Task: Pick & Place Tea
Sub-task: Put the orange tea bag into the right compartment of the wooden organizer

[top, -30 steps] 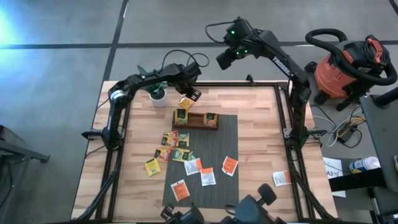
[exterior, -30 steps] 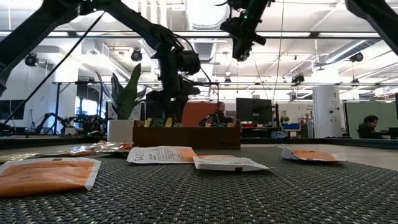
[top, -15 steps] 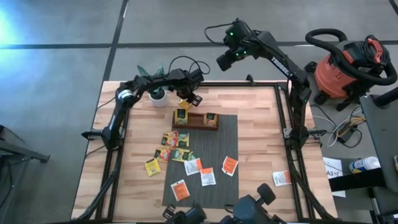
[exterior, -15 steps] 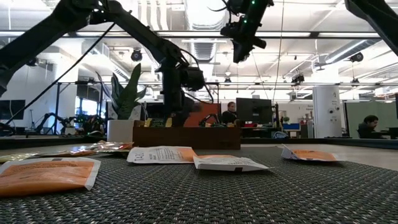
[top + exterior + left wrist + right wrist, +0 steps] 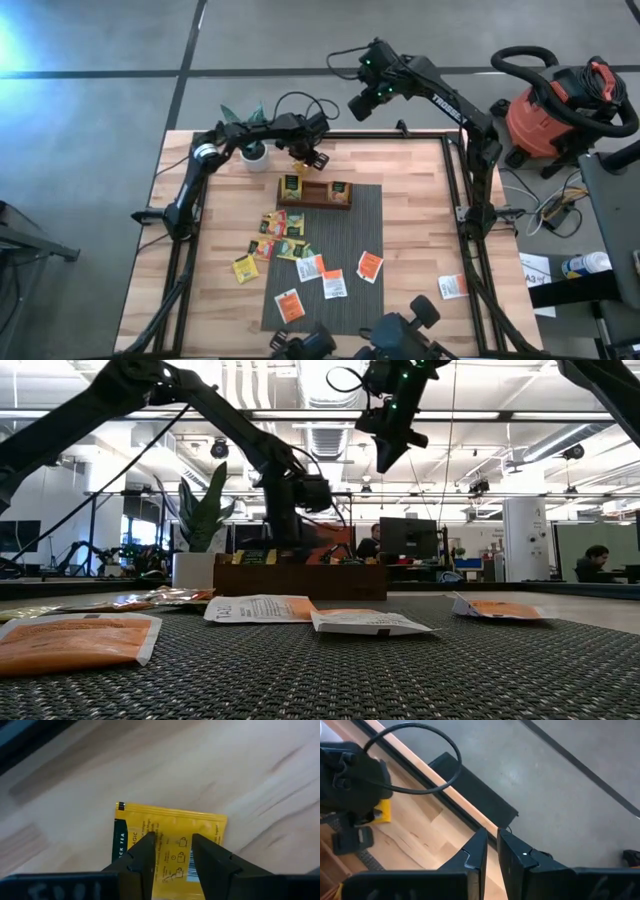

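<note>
The wooden worktop point(image 5: 410, 230) carries a grey mat point(image 5: 340, 255) down its middle, reaching from the wooden compartment tray point(image 5: 315, 194) towards the near edge; the tray lies crosswise near the far edge, with yellow sachets standing in it; the right half of the worktop is mostly bare board, with a single orange-and-white sachet point(image 5: 452, 287) near the near right corner; the left strip beside the mat is also open, save for a small potted plant point(image 5: 252, 148) at the far left corner.

Loose tea sachets point(image 5: 283, 238) lie bunched at the left edge of the mat, yellow and green ones in a cluster just nearer than the tray; more orange-and-white ones point(image 5: 335, 278) are scattered on the mat towards the near edge.

The left claw point(image 5: 304, 155) sits at the far edge of the worktop, just beyond the left end of the tray; its fingers point(image 5: 145, 857) stand a narrow gap apart, just above a yellow tea sachet point(image 5: 170, 842) that lies flat beneath them on bare wood.

The right claw point(image 5: 362, 100) hangs high beyond the far edge of the worktop, over the floor; its fingers point(image 5: 477, 851) are nearly together with only a slit between them, and nothing is in them.
</note>
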Tool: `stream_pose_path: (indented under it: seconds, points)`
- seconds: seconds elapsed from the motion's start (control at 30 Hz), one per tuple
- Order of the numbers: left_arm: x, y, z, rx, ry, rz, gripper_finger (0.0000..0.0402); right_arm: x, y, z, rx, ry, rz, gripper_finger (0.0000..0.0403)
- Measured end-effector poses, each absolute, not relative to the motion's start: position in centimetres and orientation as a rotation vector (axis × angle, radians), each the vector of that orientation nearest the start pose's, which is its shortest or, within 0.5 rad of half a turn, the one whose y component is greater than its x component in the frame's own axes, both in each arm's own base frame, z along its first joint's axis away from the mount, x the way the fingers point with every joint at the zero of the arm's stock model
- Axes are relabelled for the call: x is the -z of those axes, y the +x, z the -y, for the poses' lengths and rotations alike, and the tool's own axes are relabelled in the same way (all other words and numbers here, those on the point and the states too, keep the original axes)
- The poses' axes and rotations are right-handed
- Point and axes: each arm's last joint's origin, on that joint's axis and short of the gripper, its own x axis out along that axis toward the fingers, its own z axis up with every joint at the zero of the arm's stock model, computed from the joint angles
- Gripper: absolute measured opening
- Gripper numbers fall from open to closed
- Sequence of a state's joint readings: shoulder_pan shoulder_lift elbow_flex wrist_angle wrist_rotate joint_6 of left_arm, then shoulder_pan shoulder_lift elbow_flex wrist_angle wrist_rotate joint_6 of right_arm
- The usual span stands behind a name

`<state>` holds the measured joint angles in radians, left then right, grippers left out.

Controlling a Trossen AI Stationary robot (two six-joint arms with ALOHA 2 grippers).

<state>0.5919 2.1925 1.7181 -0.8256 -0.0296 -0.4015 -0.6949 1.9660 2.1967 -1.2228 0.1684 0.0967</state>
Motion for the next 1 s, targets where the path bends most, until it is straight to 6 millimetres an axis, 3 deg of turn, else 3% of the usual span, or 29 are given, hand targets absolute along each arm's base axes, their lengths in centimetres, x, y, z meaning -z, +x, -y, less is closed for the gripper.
stream_pose_path:
  seconds: [0.33, 0.57, 1.0]
  points:
    - [-16.5, 40.0, -24.8, -0.705, -0.792, -0.876, 0.0123, -39.3, 29.5, 25.7, 0.849, 0.341, -0.915, 0.0043]
    - [-15.8, 41.2, -24.4, -0.715, -0.766, -0.885, 0.0123, -41.1, 27.9, 25.2, 0.871, 0.336, -0.864, 0.0043]
    - [-17.6, 41.9, -24.7, -0.532, -0.805, -0.955, 0.0123, -42.3, 26.9, 24.7, 0.896, 0.324, -0.834, 0.0043]
